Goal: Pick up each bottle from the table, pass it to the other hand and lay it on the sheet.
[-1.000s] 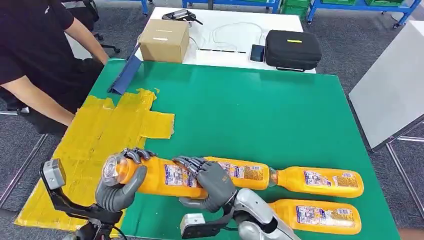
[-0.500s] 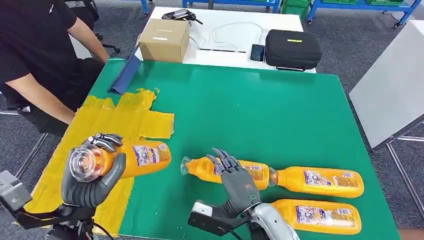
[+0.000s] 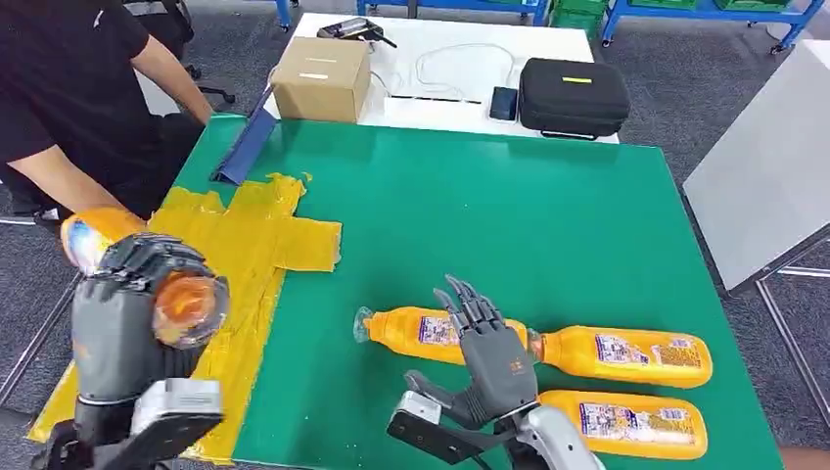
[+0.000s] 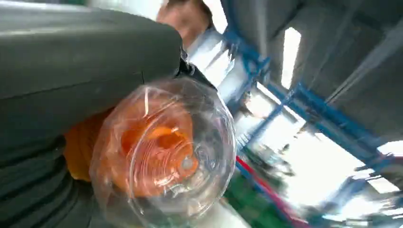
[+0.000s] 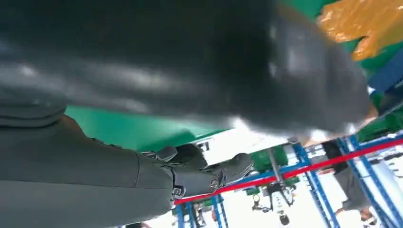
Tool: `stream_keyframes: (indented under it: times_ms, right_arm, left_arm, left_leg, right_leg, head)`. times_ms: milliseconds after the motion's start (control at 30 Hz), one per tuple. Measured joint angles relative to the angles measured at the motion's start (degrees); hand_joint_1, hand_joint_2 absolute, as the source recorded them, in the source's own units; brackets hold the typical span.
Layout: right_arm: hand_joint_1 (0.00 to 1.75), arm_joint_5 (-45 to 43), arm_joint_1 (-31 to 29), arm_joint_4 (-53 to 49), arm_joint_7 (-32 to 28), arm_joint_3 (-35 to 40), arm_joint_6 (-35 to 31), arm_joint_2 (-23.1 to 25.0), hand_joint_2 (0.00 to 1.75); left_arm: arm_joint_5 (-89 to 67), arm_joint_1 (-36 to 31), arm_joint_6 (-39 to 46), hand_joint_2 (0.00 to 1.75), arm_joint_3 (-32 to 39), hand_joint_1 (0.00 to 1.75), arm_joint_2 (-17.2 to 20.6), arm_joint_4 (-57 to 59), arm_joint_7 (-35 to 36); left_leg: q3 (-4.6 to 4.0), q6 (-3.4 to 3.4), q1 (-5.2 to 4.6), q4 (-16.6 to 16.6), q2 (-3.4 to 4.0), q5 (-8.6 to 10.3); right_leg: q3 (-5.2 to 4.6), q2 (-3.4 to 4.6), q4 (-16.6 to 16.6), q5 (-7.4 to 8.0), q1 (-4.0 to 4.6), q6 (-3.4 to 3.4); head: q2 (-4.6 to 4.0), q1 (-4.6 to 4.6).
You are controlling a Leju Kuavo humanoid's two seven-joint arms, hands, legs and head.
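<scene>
Left robot hand (image 3: 132, 313) grips an orange bottle (image 3: 98, 235) above the yellow sheet (image 3: 225, 245); right robot hand (image 3: 494, 362) is open, empty.

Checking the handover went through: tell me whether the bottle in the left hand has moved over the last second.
Yes. The held bottle in the left hand has swung left, from the green tabletop out over the yellow sheet.

The head camera is looking forward and down from high over the green table (image 3: 548, 215). The left wrist camera is sitting very close behind a bottle (image 4: 161, 152). The right wrist camera is peering, tilted, past its blurred hand (image 5: 190, 71), sharing that table.
</scene>
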Motion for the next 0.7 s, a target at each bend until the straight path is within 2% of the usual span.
stream_keyframes:
  times_ms: [167,200,400,700]
  right_arm:
    - [0.0,-0.24,-0.33,0.11,0.52,-2.45,3.12,0.42,0.0]
    - [0.0,-0.24,-0.4,0.24,0.52,-2.82,3.28,0.52,1.75]
    - [0.0,-0.15,-0.74,1.18,0.52,-4.76,4.5,1.25,1.75]
    - [0.0,-0.22,-1.45,2.27,0.52,-6.01,6.93,1.57,1.75]
  left_arm:
    - [-15.84,-1.7,-2.1,1.75,-3.1,1.75,1.03,7.38,6.01]
    - [-17.41,-1.97,-2.73,1.75,-3.67,1.75,1.36,8.73,7.15]
    - [-22.03,-3.52,-9.69,1.75,-5.83,1.75,3.48,17.66,13.29]
    - [-15.89,-3.4,-17.12,1.75,-6.25,1.75,5.6,24.9,15.32]
  left_leg:
    - [0.05,0.02,-0.01,0.0,-0.06,0.02]
    - [0.05,0.02,-0.01,0.0,-0.03,0.03]
    - [0.04,0.02,0.0,0.0,-0.01,0.03]
    - [-0.02,0.02,0.0,0.0,-0.02,0.03]
  right_leg:
    - [0.06,-0.04,-0.01,0.03,0.0,0.0]
    - [0.06,-0.03,0.0,0.12,0.0,-0.13]
    - [0.04,-0.02,0.01,0.11,0.02,-0.12]
    - [0.01,-0.02,0.01,0.1,0.01,-0.12]
  head:
    - [0.0,0.02]
    - [0.0,0.0]
    - [0.0,0.02]
    - [0.0,0.02]
